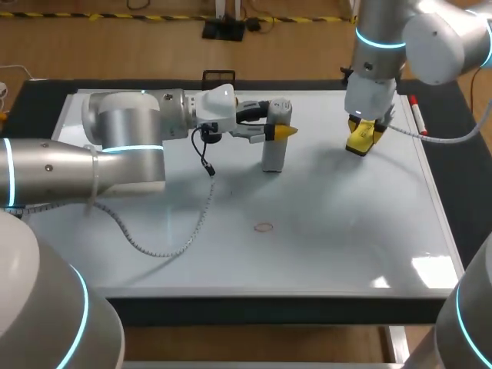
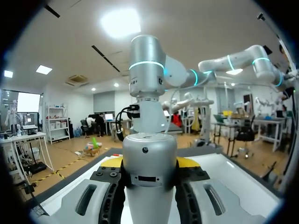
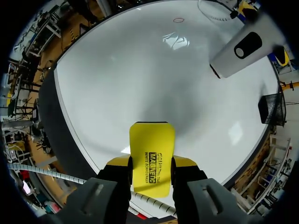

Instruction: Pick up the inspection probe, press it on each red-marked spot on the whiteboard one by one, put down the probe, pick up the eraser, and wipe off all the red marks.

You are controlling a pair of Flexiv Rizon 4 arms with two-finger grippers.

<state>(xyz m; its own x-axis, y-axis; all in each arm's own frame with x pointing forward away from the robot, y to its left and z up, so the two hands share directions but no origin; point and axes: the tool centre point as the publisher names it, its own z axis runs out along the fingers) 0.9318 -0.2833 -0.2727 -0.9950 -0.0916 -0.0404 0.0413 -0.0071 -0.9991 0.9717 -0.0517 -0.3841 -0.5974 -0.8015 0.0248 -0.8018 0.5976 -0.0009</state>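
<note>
Head view, upper centre: left hand (image 1: 283, 132) pinching inspection probe (image 1: 274, 157), which is upright in the air above whiteboard (image 1: 346, 231). Upper right: right hand (image 1: 363, 132) clamped on yellow eraser (image 3: 152, 154), over the board. One red ring mark (image 1: 264, 227) at lower centre, apart from both.

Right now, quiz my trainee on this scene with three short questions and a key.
1. True or false: the left jaws are shut on the inspection probe.
2. What do the right jaws hold? A) yellow eraser B) screwdriver C) nothing.
3. How many red marks show on the whiteboard in the head view?
Key: 1 true; 2 A; 3 one.
</note>
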